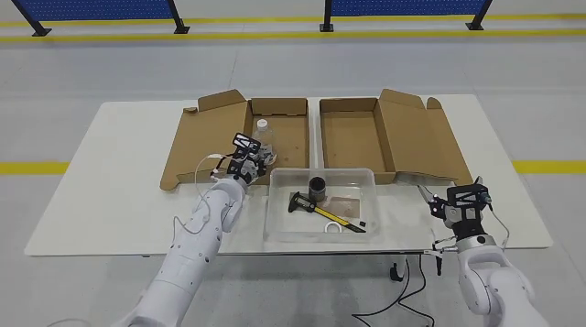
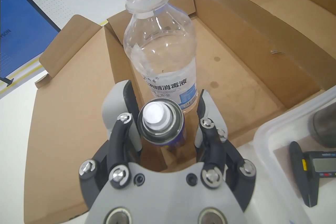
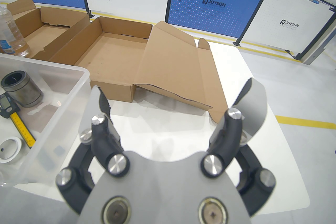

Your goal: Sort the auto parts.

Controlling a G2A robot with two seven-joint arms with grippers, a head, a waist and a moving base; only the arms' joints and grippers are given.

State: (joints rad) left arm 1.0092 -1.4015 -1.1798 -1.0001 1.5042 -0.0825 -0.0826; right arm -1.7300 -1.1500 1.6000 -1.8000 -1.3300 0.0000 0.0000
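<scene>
The spray can [image 2: 161, 125] stands in the left cardboard box [image 2: 231, 72], just before a clear bottle [image 2: 160, 46]. The left gripper [image 2: 166, 93] brackets it, seemingly unclenched. The right gripper [image 3: 173, 86] hangs spread beside the clear bin [image 3: 65, 104], which holds a caliper [image 3: 8, 104] and a cylinder [image 3: 21, 88].

Bottle [image 2: 160, 51] in left box [image 1: 289, 140]

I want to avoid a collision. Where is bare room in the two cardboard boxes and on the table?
The right box is bare wall to wall. In the left box only the strip beside the right box is free; the bottle, spray can and left gripper crowd the rest. The table is bare outside the left box's flap.
</scene>
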